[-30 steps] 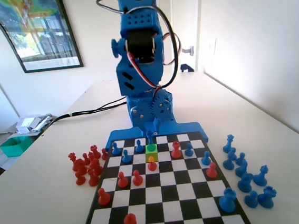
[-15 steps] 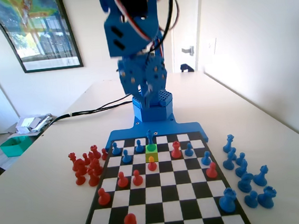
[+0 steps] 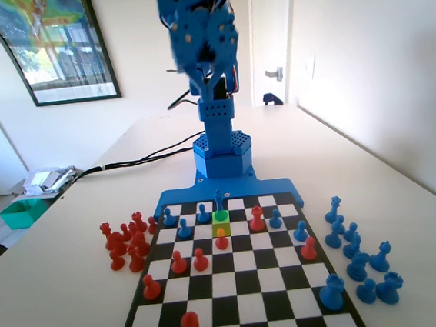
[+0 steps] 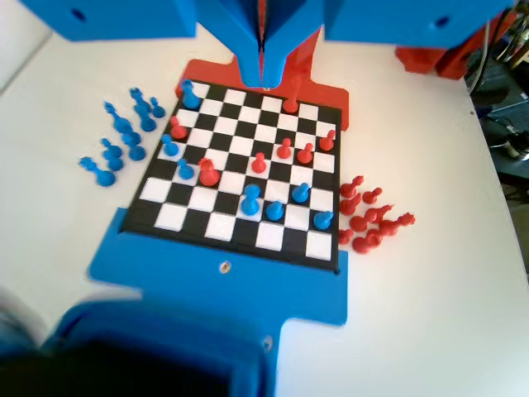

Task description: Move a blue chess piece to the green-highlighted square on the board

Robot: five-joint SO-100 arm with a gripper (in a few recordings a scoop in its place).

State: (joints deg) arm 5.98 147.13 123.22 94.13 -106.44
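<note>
High at frame top, gripper (image 4: pixel 263 66) hangs with jaws pressed together, empty; blue chess piece (image 3: pixel 219 203) sits on green-highlighted square (image 3: pixel 220 216), so placement looks done.

A black-and-white chequered board (image 3: pixel 237 285) with a blue plastic edge carries small blue and red pawns. One square is tinted bright lime green (image 3: pixel 221 216), and a blue chess piece (image 3: pixel 220 204) stands on it. Beside the board, red pieces (image 3: pixel 125 242) cluster left, blue pieces (image 3: pixel 358 250) right.
</note>
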